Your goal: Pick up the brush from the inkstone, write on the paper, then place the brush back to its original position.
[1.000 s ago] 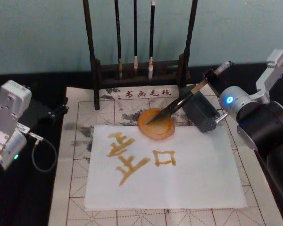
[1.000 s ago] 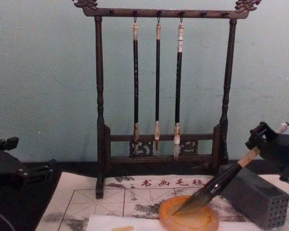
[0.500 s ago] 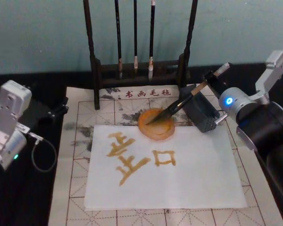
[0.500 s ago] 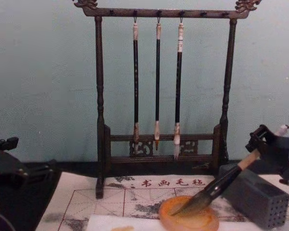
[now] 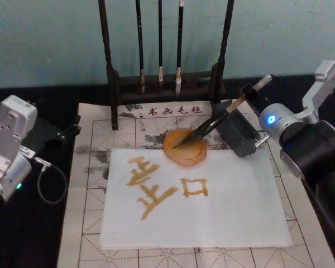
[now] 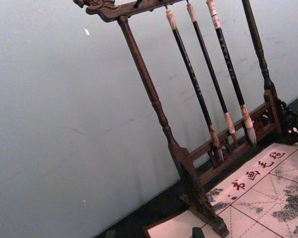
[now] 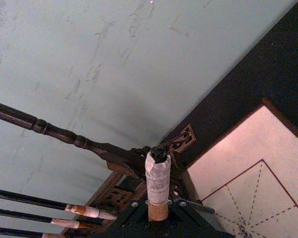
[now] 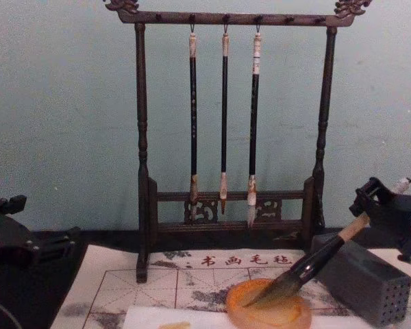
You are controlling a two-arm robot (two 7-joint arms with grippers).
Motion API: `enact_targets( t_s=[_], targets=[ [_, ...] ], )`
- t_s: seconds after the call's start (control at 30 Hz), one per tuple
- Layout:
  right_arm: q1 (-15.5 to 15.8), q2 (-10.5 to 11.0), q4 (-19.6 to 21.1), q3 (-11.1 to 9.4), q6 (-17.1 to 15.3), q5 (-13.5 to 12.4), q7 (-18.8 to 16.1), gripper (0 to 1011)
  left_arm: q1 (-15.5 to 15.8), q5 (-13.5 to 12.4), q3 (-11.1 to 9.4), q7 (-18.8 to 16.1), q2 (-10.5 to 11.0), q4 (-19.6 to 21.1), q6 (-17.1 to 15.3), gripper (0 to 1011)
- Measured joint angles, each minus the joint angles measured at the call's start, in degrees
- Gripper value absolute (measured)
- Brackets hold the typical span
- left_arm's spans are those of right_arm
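Note:
The brush (image 5: 212, 121) slants down to the left, its dark bristles resting in the round orange inkstone (image 5: 185, 149) at the paper's far edge. My right gripper (image 5: 249, 92) is shut on the tan upper handle, just below the whitish end (image 7: 158, 173). From the chest, the brush (image 8: 315, 260) leans from the right gripper (image 8: 371, 202) down into the inkstone (image 8: 268, 312). The white paper (image 5: 229, 206) carries amber brush-written characters (image 5: 156, 184). My left gripper (image 5: 53, 131) sits parked at the left, off the mat.
A dark wooden rack (image 5: 167, 84) with three thin hanging brushes (image 8: 224, 123) stands behind the mat. A grey perforated block (image 5: 235, 131) lies right of the inkstone, under the brush handle. The gridded felt mat (image 5: 95, 167) lies beneath the paper.

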State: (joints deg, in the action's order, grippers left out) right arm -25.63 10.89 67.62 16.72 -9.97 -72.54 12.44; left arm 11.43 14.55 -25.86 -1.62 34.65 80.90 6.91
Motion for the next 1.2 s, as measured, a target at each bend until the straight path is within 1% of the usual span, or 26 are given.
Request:
enact_targets(
  t_s=[0.07, 0.1, 0.2, 0.23, 0.3, 0.33, 0.43, 0.47, 0.5, 0.53, 0.57, 0.6, 0.67, 0.7, 0.77, 0.8, 0.87, 0.9, 1.0, 1.03, 1.07, 1.2],
  targets=[
    [0.0, -0.01, 0.0, -0.01, -0.01, 0.0, -0.01, 30, 0.0, 0.0, 0.0, 0.0, 0.0, 0.0, 0.0, 1001],
    [0.0, -0.02, 0.01, -0.03, -0.02, 0.01, -0.01, 68, 0.0, 0.0, 0.0, 0.0, 0.0, 0.0, 0.0, 1001],
    [0.01, -0.03, 0.02, -0.04, -0.03, 0.01, -0.02, 117, 0.0, 0.0, 0.0, 0.0, 0.0, 0.0, 0.0, 1001],
    [0.02, -0.03, 0.03, -0.05, -0.04, 0.01, -0.03, 162, 0.0, 0.0, 0.0, 0.0, 0.0, 0.0, 0.0, 1001],
    [0.03, -0.03, 0.03, -0.05, -0.04, 0.01, -0.04, 213, 0.0, 0.0, 0.0, 0.0, 0.0, 0.0, 0.0, 1001],
    [0.04, -0.03, 0.03, -0.06, -0.05, 0.02, -0.04, 256, 0.0, 0.0, 0.0, 0.0, 0.0, 0.0, 0.0, 1001],
    [0.05, -0.03, 0.03, -0.07, -0.07, 0.03, -0.05, 312, 0.0, 0.0, 0.0, 0.0, 0.0, 0.0, 0.0, 1001],
    [0.05, -0.03, 0.03, -0.07, -0.08, 0.04, -0.06, 369, 0.0, 0.0, 0.0, 0.0, 0.0, 0.0, 0.0, 1001],
    [0.05, -0.03, 0.03, -0.07, -0.08, 0.04, -0.06, 390, 0.0, 0.0, 0.0, 0.0, 0.0, 0.0, 0.0, 1001],
    [0.05, -0.03, 0.03, -0.07, -0.09, 0.04, -0.07, 448, 0.0, 0.0, 0.0, 0.0, 0.0, 0.0, 0.0, 1001],
    [0.05, -0.03, 0.03, -0.07, -0.09, 0.05, -0.08, 448, 0.0, 0.0, 0.0, 0.0, 0.0, 0.0, 0.0, 1001],
    [0.05, -0.03, 0.03, -0.07, -0.09, 0.06, -0.08, 489, 0.0, 0.0, 0.0, 0.0, 0.0, 0.0, 0.0, 1001],
    [0.05, -0.03, 0.03, -0.07, -0.09, 0.07, -0.09, 529, 0.0, 0.0, 0.0, 0.0, 0.0, 0.0, 0.0, 1001],
    [0.05, -0.03, 0.03, -0.07, -0.09, 0.08, -0.09, 589, 0.0, 0.0, 0.0, 0.0, 0.0, 0.0, 0.0, 1001],
    [0.05, -0.03, 0.03, -0.07, -0.09, 0.08, -0.09, 628, 0.0, 0.0, 0.0, 0.0, 0.0, 0.0, 0.0, 1001],
    [0.05, -0.03, 0.03, -0.07, -0.09, 0.09, -0.09, 687, 0.0, 0.0, 0.0, 0.0, 0.0, 0.0, 0.0, 1001],
    [0.05, -0.03, 0.03, -0.07, -0.09, 0.09, -0.09, 728, 0.0, 0.0, 0.0, 0.0, 0.0, 0.0, 0.0, 1001],
    [0.05, -0.03, 0.03, -0.07, -0.09, 0.1, -0.09, 784, 0.0, 0.0, 0.0, 0.0, 0.0, 0.0, 0.0, 1001],
    [0.05, -0.03, 0.03, -0.07, -0.09, 0.1, -0.09, 850, 0.0, 0.0, 0.0, 0.0, 0.0, 0.0, 0.0, 1001],
    [0.05, -0.03, 0.03, -0.07, -0.09, 0.1, -0.1, 850, 0.0, 0.0, 0.0, 0.0, 0.0, 0.0, 0.0, 1001],
    [0.05, -0.03, 0.03, -0.07, -0.09, 0.1, -0.09, 908, 0.0, 0.0, 0.0, 0.0, 0.0, 0.0, 0.0, 1001],
    [0.05, -0.03, 0.03, -0.07, -0.09, 0.1, -0.09, 999, 0.0, 0.0, 0.0, 0.0, 0.0, 0.0, 0.0, 1001]
  ],
)
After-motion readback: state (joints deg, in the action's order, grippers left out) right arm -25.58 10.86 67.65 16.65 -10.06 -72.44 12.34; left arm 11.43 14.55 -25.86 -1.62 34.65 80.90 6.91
